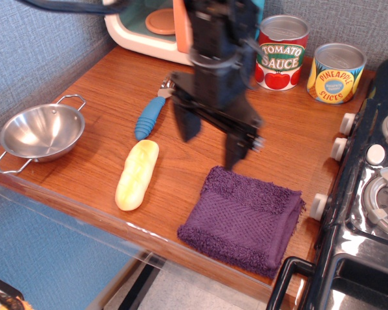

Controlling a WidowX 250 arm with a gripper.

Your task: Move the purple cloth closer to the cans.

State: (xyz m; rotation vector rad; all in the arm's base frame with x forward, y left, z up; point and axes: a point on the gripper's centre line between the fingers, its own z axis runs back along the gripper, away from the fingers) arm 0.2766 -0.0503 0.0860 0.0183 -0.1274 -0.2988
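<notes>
The purple cloth (242, 219) lies flat at the front right of the wooden counter, near its front edge. The two cans stand at the back right: the red-and-white tomato sauce can (282, 52) and the yellow-and-blue pineapple slices can (335, 73). My gripper (210, 148) hangs open and empty above the counter, blurred, with its right fingertip just above the cloth's far-left edge. It holds nothing.
A yellow bread-like roll (137, 174) lies left of the cloth. A blue-handled utensil (150, 116) lies behind it. A steel bowl (42, 132) sits at the left edge. A toy microwave (158, 26) stands at the back. A black stove (368, 194) borders the right.
</notes>
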